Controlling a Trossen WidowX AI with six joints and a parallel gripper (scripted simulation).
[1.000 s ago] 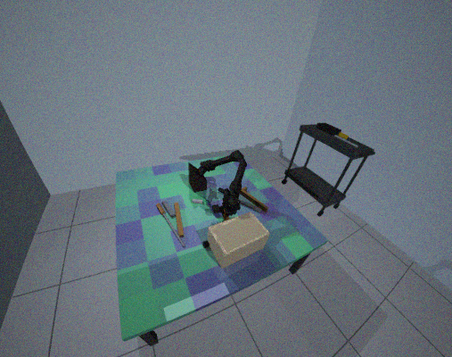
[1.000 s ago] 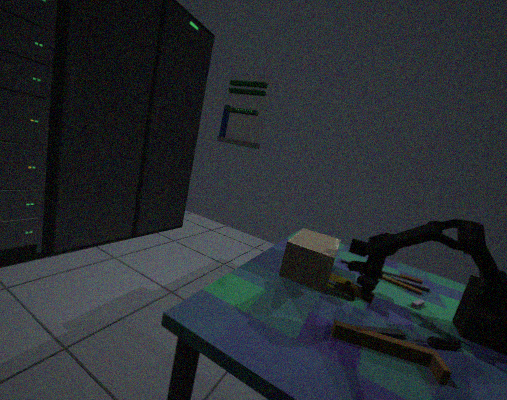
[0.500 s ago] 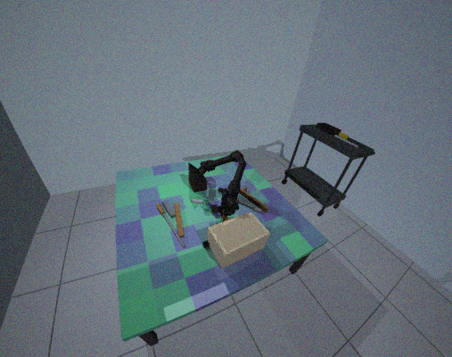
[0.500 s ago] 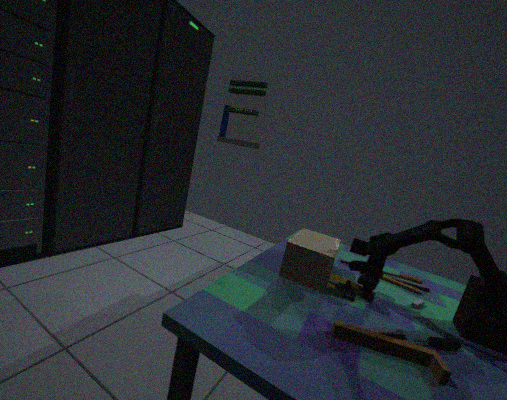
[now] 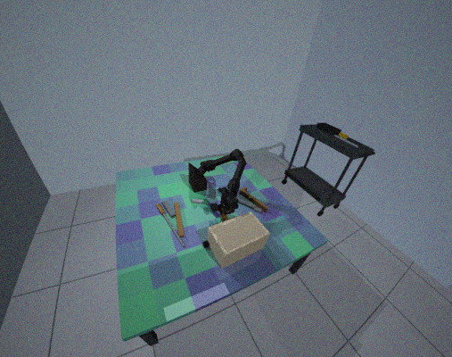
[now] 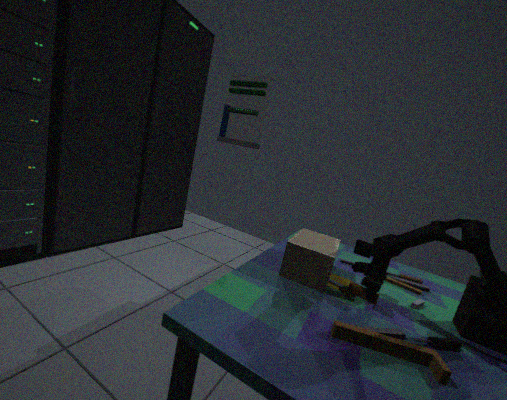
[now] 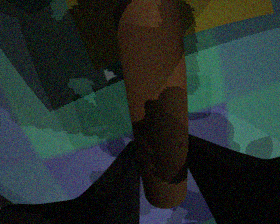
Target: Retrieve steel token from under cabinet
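The cabinet (image 5: 238, 238) (image 6: 309, 260) is a pale box on the table. My gripper (image 6: 371, 296) (image 7: 157, 141) is shut on a brown wooden handle (image 7: 153, 65) (image 5: 224, 216) (image 6: 357, 290), low over the table beside the cabinet. In the wrist view the handle runs from between the dark fingers up to the top edge; its far part is hidden. A yellow surface (image 7: 233, 15) (image 6: 340, 280) shows near the cabinet; I cannot tell what it is. The steel token cannot be made out, nor can the outline of the marked area.
An orange-handled rod (image 5: 171, 227), an orange bar (image 5: 179, 220) and a grey piece (image 5: 168, 208) lie to one side. A bent brown stick (image 5: 256, 201) (image 6: 387, 343) lies on the other. A small white block (image 5: 197, 202) (image 6: 417, 303) lies near the arm's base. A cart (image 5: 336, 143) stands off the table.
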